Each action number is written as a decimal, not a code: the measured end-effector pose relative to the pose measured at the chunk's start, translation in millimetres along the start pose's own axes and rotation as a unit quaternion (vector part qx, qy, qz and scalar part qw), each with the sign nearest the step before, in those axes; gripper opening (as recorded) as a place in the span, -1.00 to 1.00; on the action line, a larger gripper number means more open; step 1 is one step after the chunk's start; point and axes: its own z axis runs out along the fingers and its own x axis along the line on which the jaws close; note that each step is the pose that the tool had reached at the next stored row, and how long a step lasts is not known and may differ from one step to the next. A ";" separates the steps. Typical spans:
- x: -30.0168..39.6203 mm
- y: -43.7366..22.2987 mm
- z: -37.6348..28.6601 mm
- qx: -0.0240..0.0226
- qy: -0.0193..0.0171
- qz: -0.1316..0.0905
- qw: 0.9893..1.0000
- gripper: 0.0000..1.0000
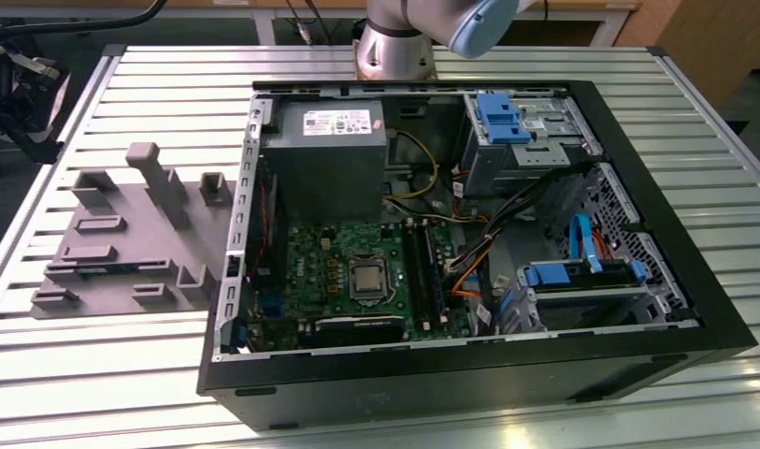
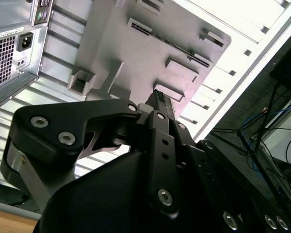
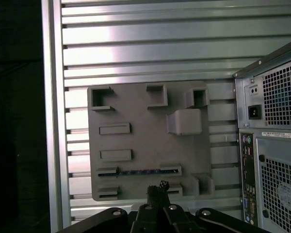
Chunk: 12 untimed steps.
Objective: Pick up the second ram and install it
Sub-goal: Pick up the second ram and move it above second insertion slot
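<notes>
Gripper closed, empty, poised over gray holder tray. Ram stick sits edge-up in tray slot, probably so top edge stays graspable.

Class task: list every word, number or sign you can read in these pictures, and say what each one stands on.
None can be read.
Power supply sticker, exterior view: print too small to read.
White strip on the back of the computer, in both wrist views: print blurred, not readable.
</notes>
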 end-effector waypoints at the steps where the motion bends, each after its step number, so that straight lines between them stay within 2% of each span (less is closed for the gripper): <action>1: 0.0 0.0 0.0 0.000 0.000 0.000 1.000 -0.79; 4: 0.0 0.0 0.0 0.000 0.000 -0.005 1.000 -0.79; 7: 0.2 0.0 0.0 0.000 0.001 -0.029 1.000 -0.79; 9: 0.2 0.0 0.0 -0.001 0.002 -0.047 0.999 -0.79; 12: 0.3 0.0 0.1 -0.001 0.003 -0.073 0.997 -0.79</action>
